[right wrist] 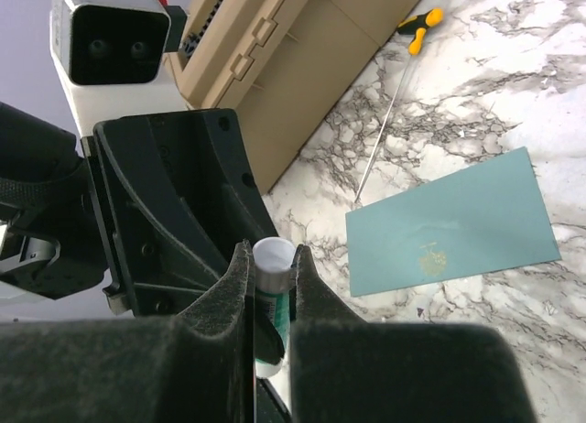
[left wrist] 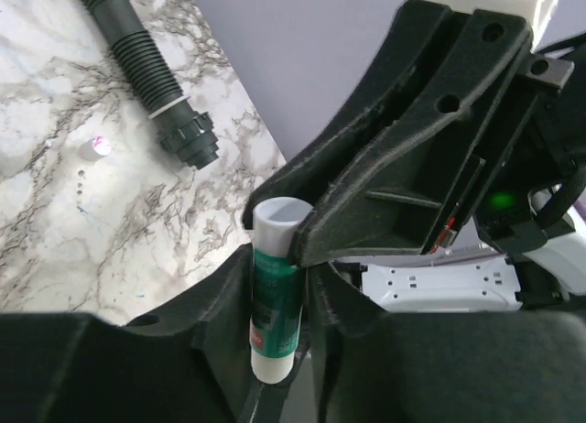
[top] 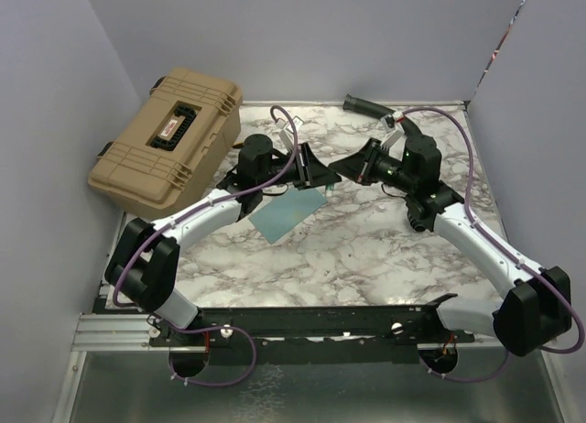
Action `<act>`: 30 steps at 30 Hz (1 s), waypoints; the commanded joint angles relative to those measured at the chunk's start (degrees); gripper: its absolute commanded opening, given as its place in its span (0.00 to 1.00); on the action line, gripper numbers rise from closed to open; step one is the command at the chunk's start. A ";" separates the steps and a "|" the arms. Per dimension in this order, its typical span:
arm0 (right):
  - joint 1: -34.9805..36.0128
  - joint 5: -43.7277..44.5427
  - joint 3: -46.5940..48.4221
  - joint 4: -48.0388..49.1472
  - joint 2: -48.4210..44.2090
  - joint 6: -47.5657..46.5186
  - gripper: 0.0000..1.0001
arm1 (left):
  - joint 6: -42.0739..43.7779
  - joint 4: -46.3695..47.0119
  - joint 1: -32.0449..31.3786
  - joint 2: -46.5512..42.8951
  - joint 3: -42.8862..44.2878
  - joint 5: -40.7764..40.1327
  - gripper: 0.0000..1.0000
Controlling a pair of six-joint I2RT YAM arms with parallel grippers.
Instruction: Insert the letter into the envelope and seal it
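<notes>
The teal envelope (top: 291,212) lies flat on the marble table, its flap down; in the right wrist view the envelope (right wrist: 449,226) shows a small gold mark. The letter is out of view. Both grippers meet above the table behind the envelope. A green glue stick (left wrist: 275,313) with white ends stands between the fingers of my left gripper (left wrist: 279,286), which press on its green body. My right gripper (right wrist: 272,267) is shut on the stick's white cap (right wrist: 273,256). In the top view the left gripper (top: 307,171) and right gripper (top: 352,167) hide most of the stick.
A tan hard case (top: 169,139) sits at the back left, close to the left arm. A black corrugated hose (top: 366,105) lies at the back edge, with a small white cap (left wrist: 95,147) near it. A thin rod tool with a yellow-black handle (right wrist: 417,27) lies beside the case.
</notes>
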 commanded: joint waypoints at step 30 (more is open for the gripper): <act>0.13 -5.05 -2.03 2.60 -3.88 7.20 0.59 | 24.44 -3.50 -2.80 -7.22 -4.19 1.61 0.00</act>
